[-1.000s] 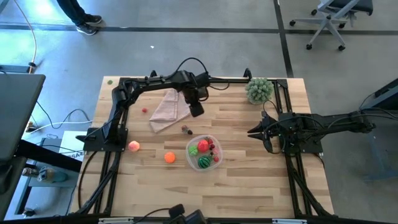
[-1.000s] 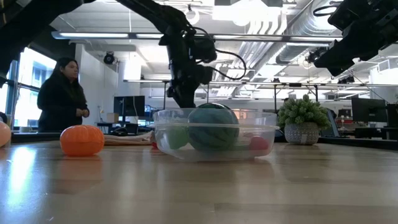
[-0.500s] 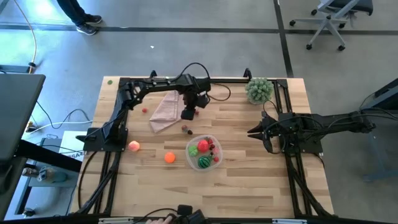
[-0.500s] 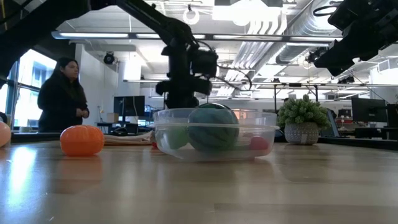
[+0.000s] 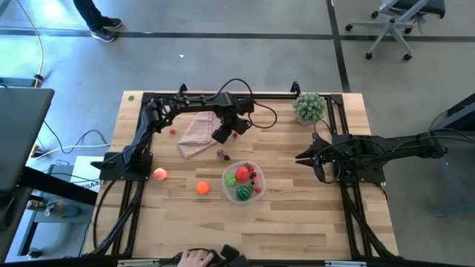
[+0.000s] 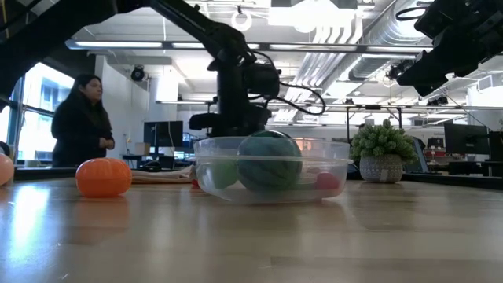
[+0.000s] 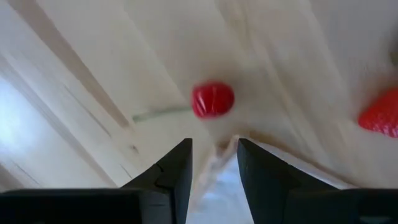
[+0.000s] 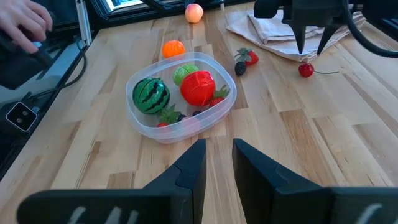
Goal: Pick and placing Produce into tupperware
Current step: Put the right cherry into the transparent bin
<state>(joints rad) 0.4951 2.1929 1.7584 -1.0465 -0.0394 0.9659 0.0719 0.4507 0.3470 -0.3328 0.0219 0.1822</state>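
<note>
Even overhead light is falling on the wooden table (image 5: 297,215) in the high view, with only soft, short shadows. In the low view, ceiling lamps (image 6: 295,12) are glaring and both arms are reading as near silhouettes. The left wrist view is smearing badly: the cherry (image 7: 212,99) is showing blurred, perhaps from motion. The right wrist view is staying bright and fairly sharp.
</note>
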